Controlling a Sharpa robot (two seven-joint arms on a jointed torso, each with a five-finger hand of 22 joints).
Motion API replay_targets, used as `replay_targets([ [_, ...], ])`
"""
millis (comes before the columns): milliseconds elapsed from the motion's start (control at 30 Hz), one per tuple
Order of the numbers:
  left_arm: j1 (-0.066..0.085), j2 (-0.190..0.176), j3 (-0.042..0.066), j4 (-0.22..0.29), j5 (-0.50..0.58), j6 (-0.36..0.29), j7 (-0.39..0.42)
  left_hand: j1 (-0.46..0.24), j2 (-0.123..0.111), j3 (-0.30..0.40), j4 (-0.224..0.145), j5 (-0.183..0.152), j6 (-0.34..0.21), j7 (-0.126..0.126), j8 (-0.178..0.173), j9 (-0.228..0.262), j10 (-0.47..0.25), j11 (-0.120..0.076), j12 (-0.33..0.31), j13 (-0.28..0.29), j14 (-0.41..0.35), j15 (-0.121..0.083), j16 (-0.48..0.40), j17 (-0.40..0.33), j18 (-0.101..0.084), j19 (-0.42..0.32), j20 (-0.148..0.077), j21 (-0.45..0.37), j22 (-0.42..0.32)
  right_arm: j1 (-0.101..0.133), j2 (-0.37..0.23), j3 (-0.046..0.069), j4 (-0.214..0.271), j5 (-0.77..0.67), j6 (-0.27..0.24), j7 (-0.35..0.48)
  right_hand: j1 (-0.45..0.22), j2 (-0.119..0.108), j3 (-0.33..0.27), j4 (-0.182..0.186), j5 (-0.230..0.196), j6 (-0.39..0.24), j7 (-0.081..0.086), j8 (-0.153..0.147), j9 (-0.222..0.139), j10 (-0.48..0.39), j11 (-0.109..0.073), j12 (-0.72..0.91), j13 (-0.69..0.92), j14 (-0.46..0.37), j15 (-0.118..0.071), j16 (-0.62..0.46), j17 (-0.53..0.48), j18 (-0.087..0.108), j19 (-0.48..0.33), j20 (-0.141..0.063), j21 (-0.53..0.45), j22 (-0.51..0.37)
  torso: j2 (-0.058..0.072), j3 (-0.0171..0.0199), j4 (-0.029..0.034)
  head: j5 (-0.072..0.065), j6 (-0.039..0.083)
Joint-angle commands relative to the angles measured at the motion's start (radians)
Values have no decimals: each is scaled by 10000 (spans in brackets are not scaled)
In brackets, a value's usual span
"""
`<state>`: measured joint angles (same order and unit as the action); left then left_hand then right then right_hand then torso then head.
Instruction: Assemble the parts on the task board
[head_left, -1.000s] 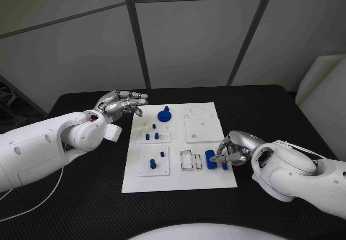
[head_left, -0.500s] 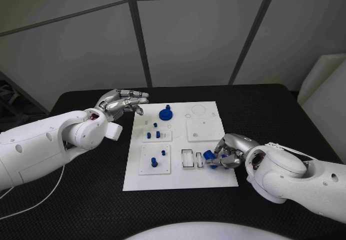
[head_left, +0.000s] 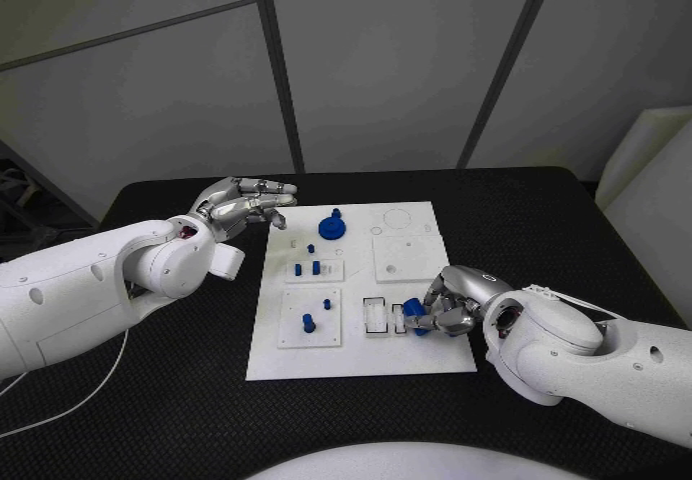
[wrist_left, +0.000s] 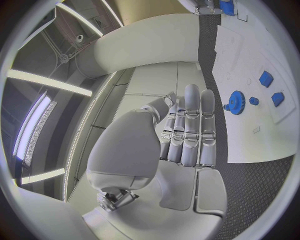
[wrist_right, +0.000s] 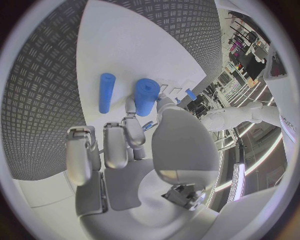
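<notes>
Pinching a thick blue cylinder part (wrist_right: 145, 96), the right hand (head_left: 450, 300) hovers over the white task board (head_left: 361, 360) (no readable writing); the left hand (head_left: 242, 207), beside it, curls empty.
</notes>
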<state>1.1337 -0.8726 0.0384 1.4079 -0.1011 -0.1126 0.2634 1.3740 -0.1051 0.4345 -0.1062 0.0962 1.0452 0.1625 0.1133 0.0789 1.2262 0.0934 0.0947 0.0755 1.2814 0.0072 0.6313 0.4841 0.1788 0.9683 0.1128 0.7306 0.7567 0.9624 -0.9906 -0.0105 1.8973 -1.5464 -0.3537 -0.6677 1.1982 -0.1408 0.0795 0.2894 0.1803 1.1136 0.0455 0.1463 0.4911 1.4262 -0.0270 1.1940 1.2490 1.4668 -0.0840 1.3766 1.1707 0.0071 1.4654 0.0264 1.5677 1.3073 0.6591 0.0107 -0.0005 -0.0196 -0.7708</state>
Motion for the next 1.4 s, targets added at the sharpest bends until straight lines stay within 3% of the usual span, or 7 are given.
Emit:
replay_targets([
  [33,10,-15,8,30,43,99,54,-48,91,-8,-50,17,21,8,-30,7,-52,-21,-19,12,5,4,-38,12,39,65,5,-60,-16,-34,-61,-25,142,53,-1038,247,157,154,83,6,161,103,-7,49,139,133,-21,132,129,373,-104,78,43,-71,1054,-73,31,2635,-8,8,-15,21,28],
  [233,8,-14,8,24,43,103,54,-48,91,-8,-50,17,21,8,-30,7,-52,-21,-19,12,5,4,-38,12,39,65,5,-60,-16,-36,-236,-19,477,283,-2035,535,240,202,125,10,585,200,-62,62,345,185,-70,238,260,378,-145,107,88,-71,1054,-112,31,2635,-17,-4,1,-24,75],
  [500,6,-18,8,38,43,102,52,-62,103,-10,-47,17,18,9,-32,7,-57,-20,-20,12,7,6,-40,14,39,66,7,-66,-19,-33,-156,-13,668,727,-2525,704,264,179,129,11,876,200,-72,33,452,192,-84,246,297,375,-158,108,87,-71,1054,-129,31,2635,4,-4,10,-11,128],
  [733,6,-12,8,53,43,103,46,-62,103,-10,-47,17,18,9,-32,7,-57,-20,-20,12,7,6,-40,14,39,66,7,-66,-19,-31,230,-12,430,1111,-1766,587,-68,209,50,47,916,225,-75,-6,576,167,-83,171,274,356,-157,74,19,-71,1054,-131,31,2635,0,-18,8,-2,127],
  [967,6,1,8,75,43,109,40,-62,103,-10,-47,17,18,9,-32,7,-57,-20,-20,12,7,6,-40,14,39,66,7,-66,-19,-30,742,-12,111,1318,-1007,348,-525,278,0,55,857,397,-129,-1,765,160,-120,114,280,346,-180,50,-17,-71,1054,-148,31,2635,6,-6,21,6,117],
  [1267,7,1,8,81,43,117,30,-62,103,-10,-47,17,18,9,-32,7,-57,-20,-20,12,7,6,-40,14,39,66,7,-66,-19,-29,1101,-9,-103,1190,-901,73,-969,207,-61,56,718,731,-246,99,1087,188,-211,87,317,357,-252,71,33,-71,1054,-209,31,2635,7,4,-11,58,78],
  [1400,7,3,8,80,43,123,21,-62,103,-10,-47,17,18,9,-32,7,-57,-20,-20,12,7,6,-40,14,39,66,7,-66,-19,-29,1156,-9,-155,1087,-1016,62,-1194,121,-99,54,192,777,-276,92,1316,175,-241,-6,287,344,-283,41,-18,-71,1054,-246,31,2635,8,3,-6,59,73],
])
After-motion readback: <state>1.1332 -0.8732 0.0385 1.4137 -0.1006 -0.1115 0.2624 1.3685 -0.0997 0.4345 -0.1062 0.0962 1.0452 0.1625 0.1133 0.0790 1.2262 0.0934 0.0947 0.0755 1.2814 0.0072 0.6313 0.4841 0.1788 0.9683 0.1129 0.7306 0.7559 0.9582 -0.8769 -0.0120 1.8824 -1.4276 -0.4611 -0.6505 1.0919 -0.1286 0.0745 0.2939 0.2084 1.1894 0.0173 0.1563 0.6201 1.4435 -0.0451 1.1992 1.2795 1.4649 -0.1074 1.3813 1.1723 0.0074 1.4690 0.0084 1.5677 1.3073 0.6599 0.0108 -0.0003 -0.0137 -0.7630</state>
